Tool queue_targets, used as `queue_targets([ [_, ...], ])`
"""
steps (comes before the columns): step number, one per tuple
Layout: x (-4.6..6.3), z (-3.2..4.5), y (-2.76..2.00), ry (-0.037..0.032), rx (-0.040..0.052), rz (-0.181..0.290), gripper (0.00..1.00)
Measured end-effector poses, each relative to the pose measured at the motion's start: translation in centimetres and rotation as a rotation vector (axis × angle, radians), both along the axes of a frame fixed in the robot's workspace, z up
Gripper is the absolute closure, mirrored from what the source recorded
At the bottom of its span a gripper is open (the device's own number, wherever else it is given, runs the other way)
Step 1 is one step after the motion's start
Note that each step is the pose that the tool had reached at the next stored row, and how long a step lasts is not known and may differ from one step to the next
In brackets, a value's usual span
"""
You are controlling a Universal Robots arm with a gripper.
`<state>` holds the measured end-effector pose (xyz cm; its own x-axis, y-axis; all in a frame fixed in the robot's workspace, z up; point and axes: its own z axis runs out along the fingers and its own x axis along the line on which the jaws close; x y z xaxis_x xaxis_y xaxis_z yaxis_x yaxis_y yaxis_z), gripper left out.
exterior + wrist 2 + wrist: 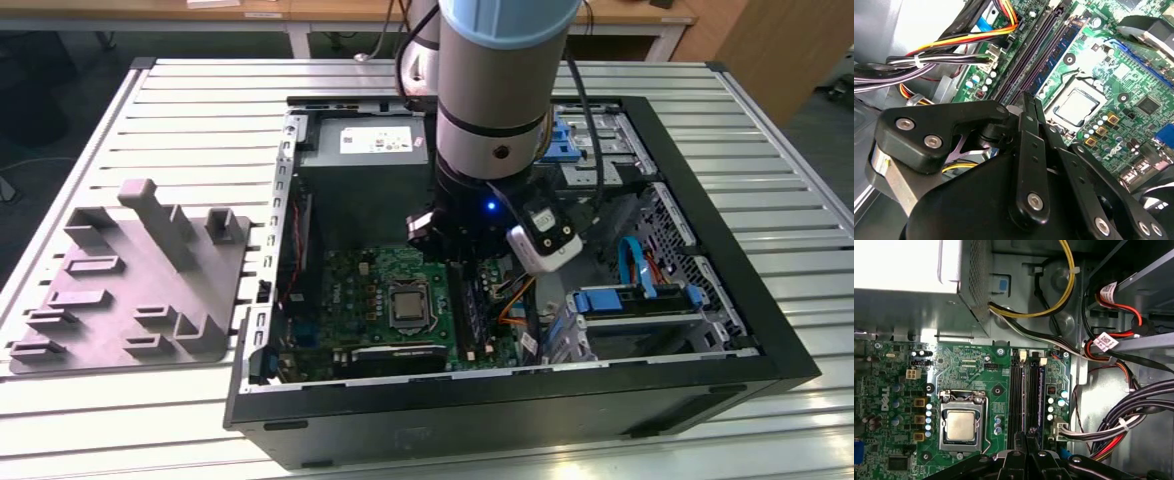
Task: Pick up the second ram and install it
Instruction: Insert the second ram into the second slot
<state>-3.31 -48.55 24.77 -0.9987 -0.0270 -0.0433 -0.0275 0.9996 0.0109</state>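
Observation:
My arm (494, 120) reaches down into the open computer case (507, 405), over the memory slots on the motherboard. My gripper (1026, 436) sits at about the middle of the slots, its fingers (1026, 107) pressed close together. The second ram (1030, 400) shows edge-on as a long dark strip running out from between the fingertips along one slot, and as a dark upright strip (461, 305) in the exterior view. I cannot tell how deep it sits in the slot. Right beside it, another stick with a blue label (1042, 390) stands in a slot.
The grey holder block (134, 280) lies outside the case on the exterior view's left with no sticks in it. The processor (960, 424) sits beside the slots. Cable bundles (1134, 415) run close by. The power supply (360, 150) and blue drive brackets (634, 300) crowd the case.

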Motion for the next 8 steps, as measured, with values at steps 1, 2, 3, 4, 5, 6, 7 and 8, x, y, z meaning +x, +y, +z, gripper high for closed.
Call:
queue_targets([
  [1,0.0,0.0,0.0,0.0,-0.0001,0.0,0.88],
  [2,0.0,0.0,0.0,0.0,-0.0001,0.0,0.88],
  [3,-0.01,0.0,0.0,0.0,-0.0001,0.0,0.88],
  [4,0.0,-0.03,0.0,0.0,0.0,0.0,0.88],
  [5,0.0,-0.12,0.01,-0.0002,0.0006,0.0,0.88],
  [6,-0.01,-0.21,0.01,0.0,0.0009,0.0,0.88],
  [7,-0.01,-0.29,0.0,0.0,0.001,0.0,0.88],
  [8,-0.02,-0.37,0.0,0.0,0.0019,0.0,0.88],
])
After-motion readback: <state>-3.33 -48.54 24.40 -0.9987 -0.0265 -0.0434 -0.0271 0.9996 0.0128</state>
